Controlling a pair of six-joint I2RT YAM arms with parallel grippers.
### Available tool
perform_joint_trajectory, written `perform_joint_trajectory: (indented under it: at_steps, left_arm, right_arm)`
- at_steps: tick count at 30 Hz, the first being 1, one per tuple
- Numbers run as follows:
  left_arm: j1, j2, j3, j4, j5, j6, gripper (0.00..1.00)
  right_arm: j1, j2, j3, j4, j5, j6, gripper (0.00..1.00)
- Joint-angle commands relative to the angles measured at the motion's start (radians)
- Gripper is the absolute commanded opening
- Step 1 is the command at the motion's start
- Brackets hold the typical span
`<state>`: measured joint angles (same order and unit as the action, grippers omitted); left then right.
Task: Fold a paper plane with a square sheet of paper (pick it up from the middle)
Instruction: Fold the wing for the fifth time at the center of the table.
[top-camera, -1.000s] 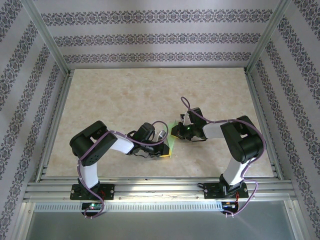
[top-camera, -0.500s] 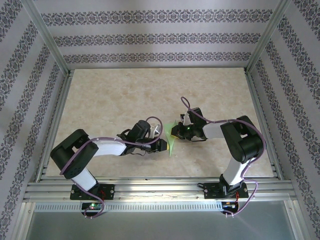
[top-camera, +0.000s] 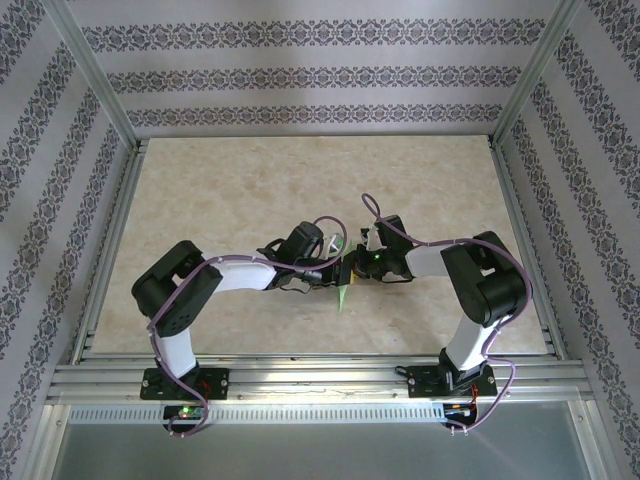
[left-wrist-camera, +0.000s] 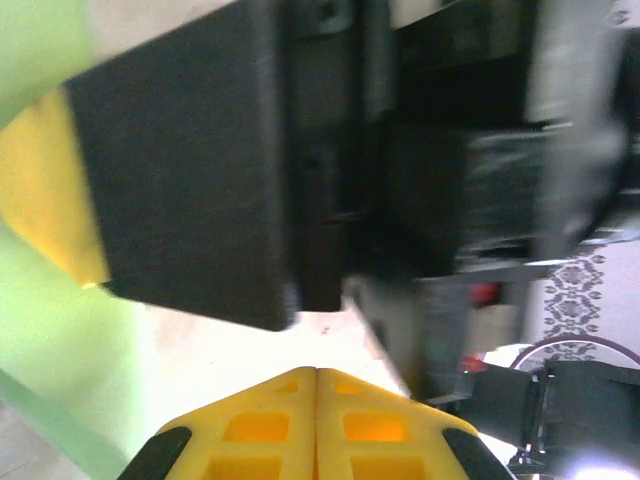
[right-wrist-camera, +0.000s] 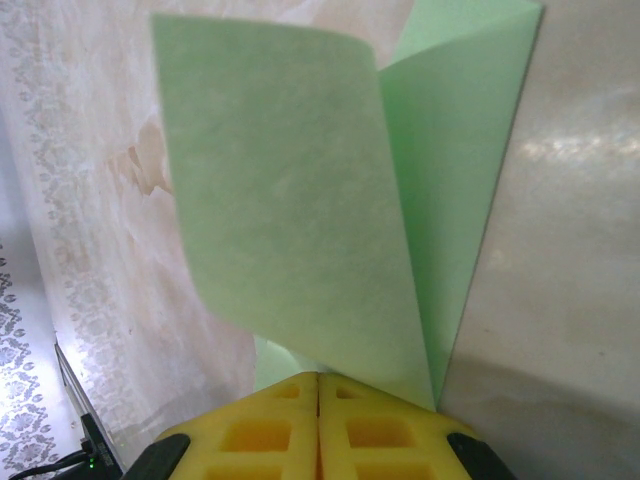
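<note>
The pale green sheet of paper (right-wrist-camera: 290, 190) is folded along a crease and rises straight ahead of my right gripper (right-wrist-camera: 318, 378), which is shut on its near edge. From above the paper (top-camera: 342, 293) shows as a thin sliver below the two wrists. My left gripper (left-wrist-camera: 317, 372) is shut with nothing between its yellow fingers. It sits close against the right gripper (top-camera: 351, 265), whose black body (left-wrist-camera: 200, 170) looms in the left wrist view with green paper (left-wrist-camera: 60, 330) beside it. From above, my left gripper (top-camera: 337, 270) points right, almost touching the right one.
The beige marbled table (top-camera: 250, 190) is fenced by an aluminium frame (top-camera: 320, 372) at the near edge and patterned walls (top-camera: 300, 80) on three sides. Purple cables loop over both arms.
My left arm swung up and right until its gripper met the right gripper; its jaws stayed shut. The paper went from a green patch to a thin sliver. The right arm stayed put.
</note>
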<state>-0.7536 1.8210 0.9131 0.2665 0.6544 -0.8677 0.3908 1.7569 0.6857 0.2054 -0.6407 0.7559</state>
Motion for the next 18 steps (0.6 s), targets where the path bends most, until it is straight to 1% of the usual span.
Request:
perform_joint_trajectory:
  at_steps: [1,12,18]
  left_arm:
    - [-0.014,0.019,-0.002,-0.031,0.018,0.013,0.06]
    - [-0.022,0.079,-0.067,0.091,0.066,-0.037,0.06]
    - [-0.035,0.087,-0.093,0.114,0.067,-0.049,0.05]
  right_arm:
    - [0.016,0.048,-0.021,-0.099,0.1,-0.011,0.08]
    - [0.016,0.054,-0.029,-0.093,0.1,-0.009,0.08]
    - [0.016,0.056,-0.03,-0.094,0.101,-0.009,0.08]
